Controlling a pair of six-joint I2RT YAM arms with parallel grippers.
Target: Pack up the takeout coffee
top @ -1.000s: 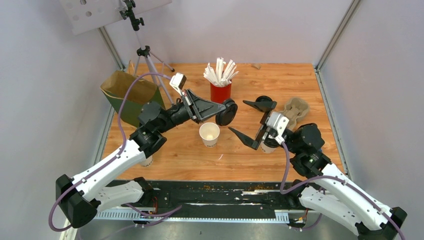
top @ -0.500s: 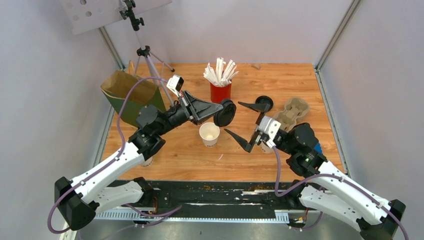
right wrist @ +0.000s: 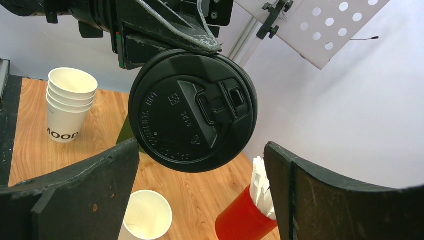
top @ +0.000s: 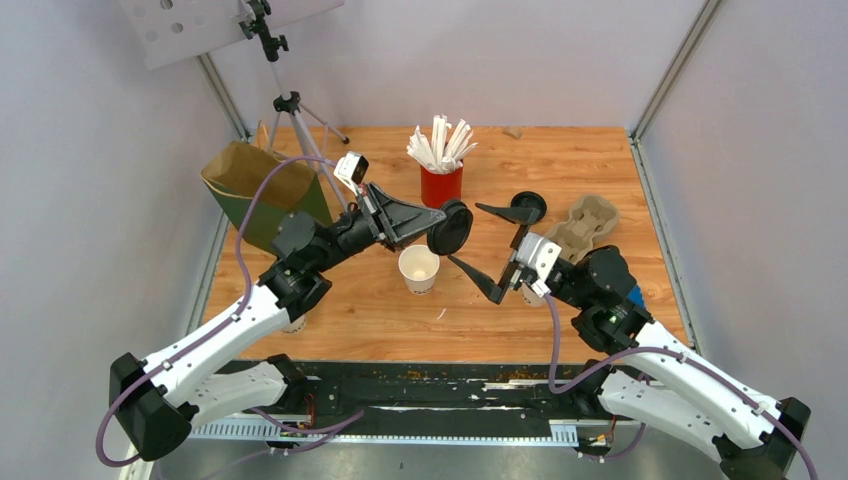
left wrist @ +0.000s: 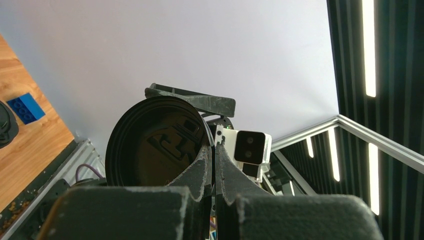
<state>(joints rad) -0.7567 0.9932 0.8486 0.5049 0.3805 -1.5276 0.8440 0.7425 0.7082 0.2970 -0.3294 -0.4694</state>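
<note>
The white paper cup (top: 418,268) stands open and lidless mid-table; it also shows in the right wrist view (right wrist: 147,215). My left gripper (top: 437,214) is shut on the rim of the round black lid (top: 451,227), held on edge in the air above and right of the cup. The lid shows in the left wrist view (left wrist: 155,142) at my left gripper (left wrist: 214,150). My right gripper (top: 466,233) is open and empty, right next to the lid. In the right wrist view the lid (right wrist: 192,110) hangs just beyond my right gripper (right wrist: 201,147).
The green paper bag (top: 262,190) stands open at the back left beside a tripod (top: 295,120). The red cup of white sticks (top: 441,183) stands behind the lid. A cardboard cup carrier (top: 590,220) lies at right. A stack of white cups (right wrist: 70,107) stands under the left arm.
My right gripper has moved left toward the held lid, still open. My left gripper and the lid have barely shifted.
</note>
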